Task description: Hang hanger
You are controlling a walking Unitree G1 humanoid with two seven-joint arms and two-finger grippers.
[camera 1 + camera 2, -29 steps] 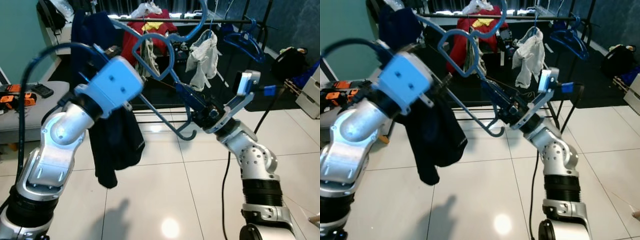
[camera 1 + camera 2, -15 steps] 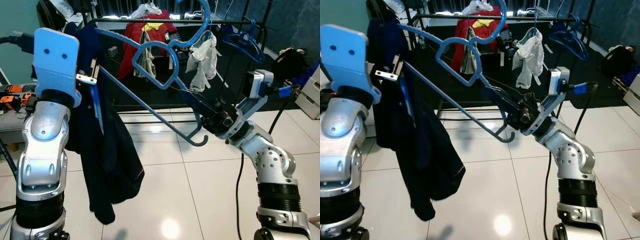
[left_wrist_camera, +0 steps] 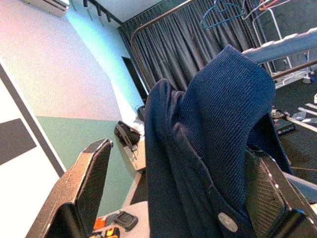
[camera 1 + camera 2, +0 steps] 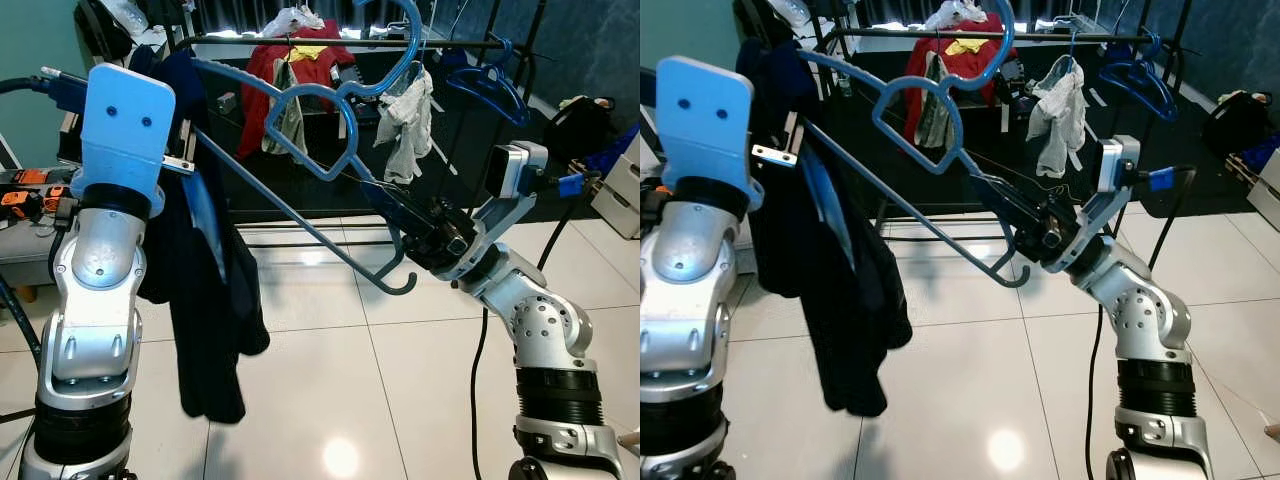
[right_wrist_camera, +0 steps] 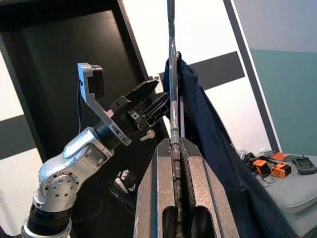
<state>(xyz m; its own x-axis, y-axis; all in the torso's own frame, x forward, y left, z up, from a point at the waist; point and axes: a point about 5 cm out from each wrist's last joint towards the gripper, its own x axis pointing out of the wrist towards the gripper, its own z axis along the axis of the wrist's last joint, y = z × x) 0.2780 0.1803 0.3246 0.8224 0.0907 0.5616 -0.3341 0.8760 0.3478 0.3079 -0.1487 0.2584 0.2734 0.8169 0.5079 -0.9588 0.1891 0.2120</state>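
Hanger point(image 4: 300, 190) pinched in right claw point(image 4: 432, 238), left claw point(image 3: 168, 198) spread around navy garment point(image 4: 205, 300)

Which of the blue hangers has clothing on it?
The big blue hanger held by the right gripper, carrying a dark navy garment. The other blue hanger hangs bare on the rail.

left gripper point(image 3: 173, 198) spread, right gripper point(image 5: 174, 148) clamped

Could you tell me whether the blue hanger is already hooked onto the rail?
Not yet. The blue hanger sits tilted between the right end effector and left end effector, its hook short of the clothes rail.
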